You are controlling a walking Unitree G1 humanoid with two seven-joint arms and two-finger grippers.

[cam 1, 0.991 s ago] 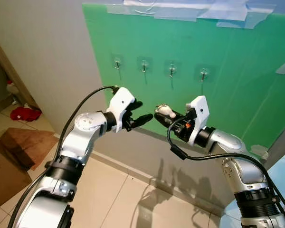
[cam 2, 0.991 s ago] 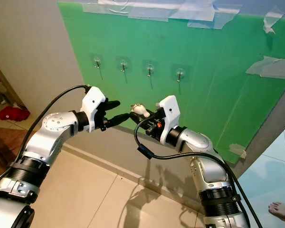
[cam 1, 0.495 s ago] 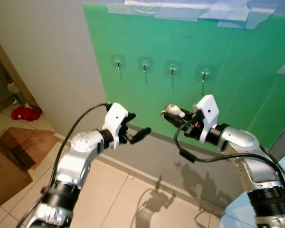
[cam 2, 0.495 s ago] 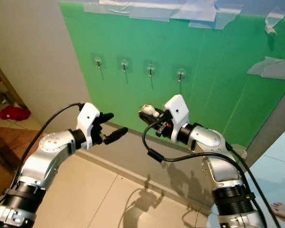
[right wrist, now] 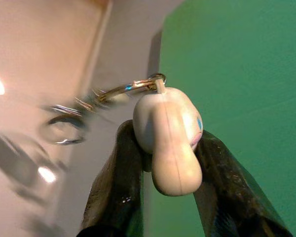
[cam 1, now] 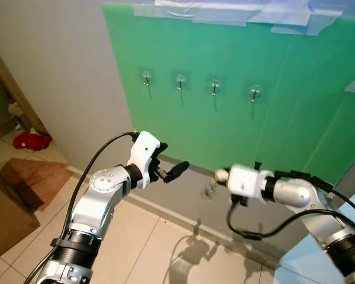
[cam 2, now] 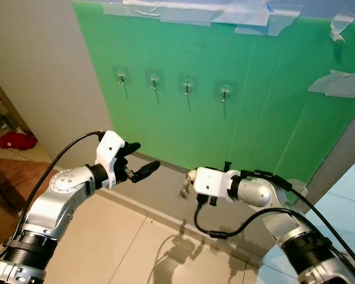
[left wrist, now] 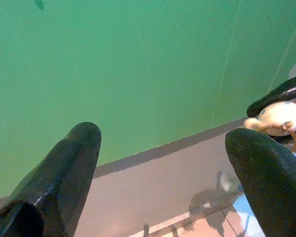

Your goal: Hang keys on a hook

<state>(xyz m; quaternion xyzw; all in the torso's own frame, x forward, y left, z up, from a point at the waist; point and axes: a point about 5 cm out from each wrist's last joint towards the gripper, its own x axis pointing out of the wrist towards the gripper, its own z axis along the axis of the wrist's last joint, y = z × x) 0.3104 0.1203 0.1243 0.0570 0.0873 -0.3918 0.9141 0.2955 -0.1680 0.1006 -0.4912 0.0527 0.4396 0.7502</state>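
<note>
My right gripper (cam 1: pixel 222 176) is shut on a cream figure-shaped keychain charm (right wrist: pixel 170 138), its fingers (right wrist: pixel 113 192) squeezing it from both sides. A metal ring (right wrist: pixel 130 86) leaves the charm's top, and the keys (cam 1: pixel 210 189) dangle blurred below it. The gripper is low in front of the grey wall strip, well below the hooks. Several hooks (cam 1: pixel 214 86) sit in a row on the green board (cam 1: pixel 296 118). My left gripper (cam 1: pixel 173 161) is open and holds nothing, a short way left of the charm (left wrist: pixel 280 118).
A grey wall strip (cam 1: pixel 183 195) runs under the green board, with tiled floor (cam 1: pixel 136 248) below it. At the far left are a red cloth (cam 1: pixel 31 141), a brown cardboard box (cam 1: pixel 6 213) and a wooden door frame (cam 1: pixel 12 89).
My right gripper has dropped from chest height and turned, so the keys now swing below the charm. My left gripper has barely moved.
</note>
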